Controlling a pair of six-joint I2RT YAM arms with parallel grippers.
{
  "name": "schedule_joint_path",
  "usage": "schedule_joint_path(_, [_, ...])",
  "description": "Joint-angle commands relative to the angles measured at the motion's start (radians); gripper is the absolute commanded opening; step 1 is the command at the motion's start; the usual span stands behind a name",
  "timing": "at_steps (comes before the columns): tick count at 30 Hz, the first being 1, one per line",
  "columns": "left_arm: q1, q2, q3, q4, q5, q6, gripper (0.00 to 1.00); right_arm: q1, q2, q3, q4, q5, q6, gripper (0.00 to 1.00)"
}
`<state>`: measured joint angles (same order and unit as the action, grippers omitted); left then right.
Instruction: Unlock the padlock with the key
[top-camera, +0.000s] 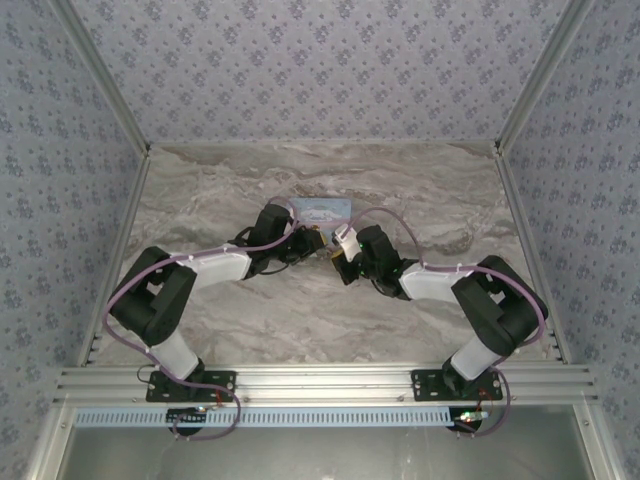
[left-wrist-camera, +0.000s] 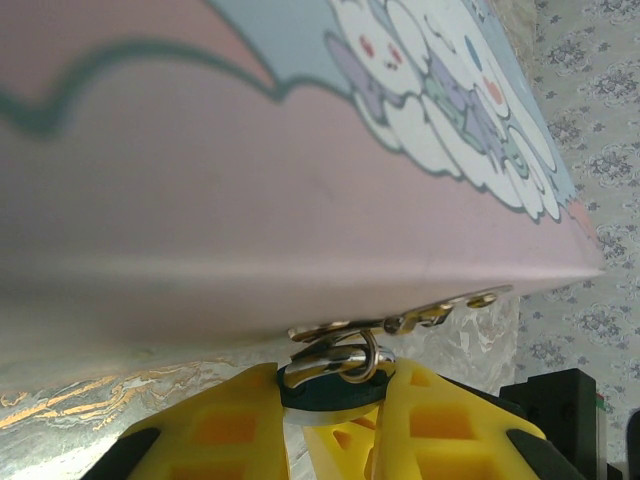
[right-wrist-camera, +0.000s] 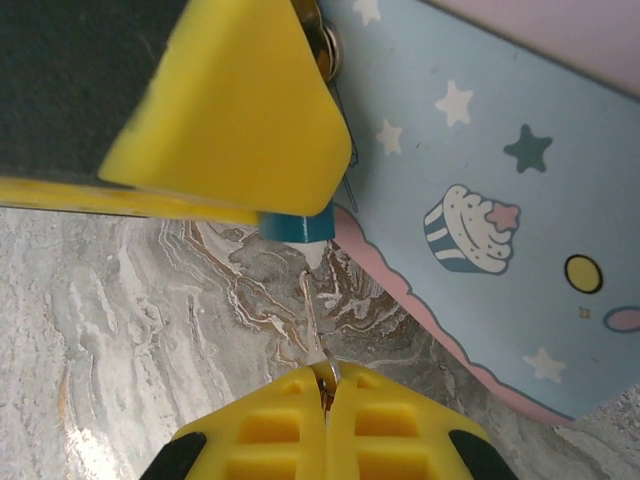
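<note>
Looking through the left wrist camera, we see the left fingers (left-wrist-camera: 345, 440) closed almost all the way around the padlock (left-wrist-camera: 330, 392), a tiny dark teal body pinched between the yellow tips. Its silvery shackle (left-wrist-camera: 337, 358) rises just above the tips and lies against a short run of brassy metal links (left-wrist-camera: 430, 316) under the lower edge of the tin box (left-wrist-camera: 250, 180). The box fills the upper part of that view, its pink side and cartoon print blurred by closeness. From the right wrist camera we find the right fingers (right-wrist-camera: 335, 405) pressed fully together on the key (right-wrist-camera: 313, 320), a thin metal sliver that stands up from between the tips and points at the underside of the teal padlock, which pokes out below the other arm's yellow finger. We cannot tell whether the key's tip has entered the lock or merely reaches it. Beside them the box shows stars and a cupcake on light blue. From above, we see both arms meeting at the middle of the marbled surface (top-camera: 420, 190), just in front of the box.
</note>
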<state>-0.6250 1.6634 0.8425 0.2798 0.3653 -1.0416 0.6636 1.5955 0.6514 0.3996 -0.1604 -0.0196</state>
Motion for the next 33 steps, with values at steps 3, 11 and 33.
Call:
schedule_joint_path(3, [-0.011, -0.043, 0.027, 0.032, -0.016, -0.013, 0.16, -0.005, 0.015, 0.012, 0.033, -0.009, 0.020, 0.00])
schedule_joint_path(11, [-0.012, -0.045, 0.023, 0.033, -0.019, -0.017, 0.16, -0.012, 0.020, 0.017, 0.045, -0.030, 0.023, 0.00])
schedule_joint_path(33, [-0.010, -0.045, 0.019, 0.037, -0.022, -0.026, 0.16, -0.026, 0.035, 0.022, 0.087, -0.057, 0.046, 0.00])
